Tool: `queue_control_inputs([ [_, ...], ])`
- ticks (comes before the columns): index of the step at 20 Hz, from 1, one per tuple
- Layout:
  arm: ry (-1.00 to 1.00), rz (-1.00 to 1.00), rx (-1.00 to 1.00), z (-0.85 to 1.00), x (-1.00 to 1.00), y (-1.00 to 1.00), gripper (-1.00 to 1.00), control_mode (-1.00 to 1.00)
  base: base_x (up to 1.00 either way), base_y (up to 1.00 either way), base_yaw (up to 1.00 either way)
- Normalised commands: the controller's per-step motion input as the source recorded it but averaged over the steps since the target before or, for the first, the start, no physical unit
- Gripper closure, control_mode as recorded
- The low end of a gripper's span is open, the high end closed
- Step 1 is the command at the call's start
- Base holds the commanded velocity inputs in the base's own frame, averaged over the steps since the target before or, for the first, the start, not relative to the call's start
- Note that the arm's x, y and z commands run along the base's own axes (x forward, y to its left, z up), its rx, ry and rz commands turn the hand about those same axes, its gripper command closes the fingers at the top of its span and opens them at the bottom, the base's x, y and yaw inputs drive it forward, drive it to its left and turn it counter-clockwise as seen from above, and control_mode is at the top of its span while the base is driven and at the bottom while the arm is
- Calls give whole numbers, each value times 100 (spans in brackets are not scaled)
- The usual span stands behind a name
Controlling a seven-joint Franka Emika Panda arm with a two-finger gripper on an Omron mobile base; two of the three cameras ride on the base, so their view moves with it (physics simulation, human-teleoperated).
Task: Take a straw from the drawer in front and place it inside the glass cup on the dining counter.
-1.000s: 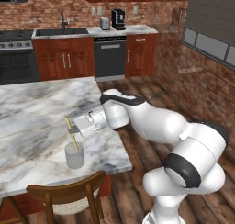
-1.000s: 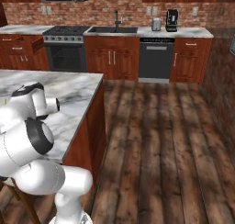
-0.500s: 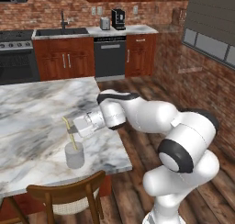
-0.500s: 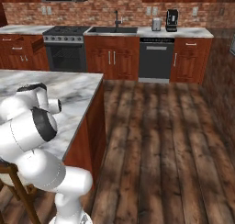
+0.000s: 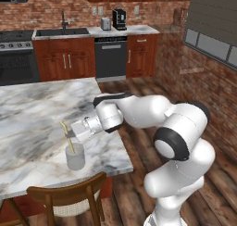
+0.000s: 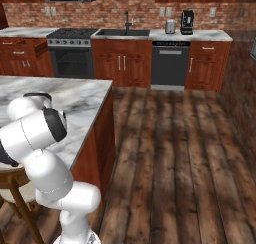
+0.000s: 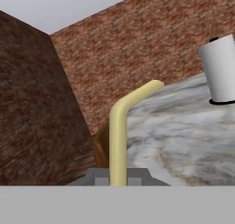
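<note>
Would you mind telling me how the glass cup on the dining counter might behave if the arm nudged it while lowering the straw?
The glass cup looks small, plain and handleless, so it is probably light and may slide on the smooth marble dining counter. It is a little taller than wide, so a push near the rim might tip it. The thin straw itself seems unlikely to move it.

I have the claw (image 5: 70, 133) out over the dining counter (image 5: 28, 114), closed on the straw (image 5: 67, 137). Directly below the claw stands the glass cup (image 5: 75, 157), and the straw's lower end dips inside it (upper end leaning away from the claw). A chair (image 5: 69, 197) sits nearer me, tucked against the counter's edge.
</note>
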Motion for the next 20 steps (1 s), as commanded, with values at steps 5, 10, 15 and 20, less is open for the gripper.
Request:
queue_control_inputs([
  [5, -4, 0, 0, -15, 14, 8, 100, -100, 0, 0, 0],
  [10, -6, 0, 0, -7, 8, 2, 100, -100, 0, 0, 0],
  [15, -7, 0, 0, -1, 5, 0, 100, -100, 0, 0, 0],
  [20, -7, 0, 0, -1, 0, 0, 100, -100, 0, 0, 0],
])
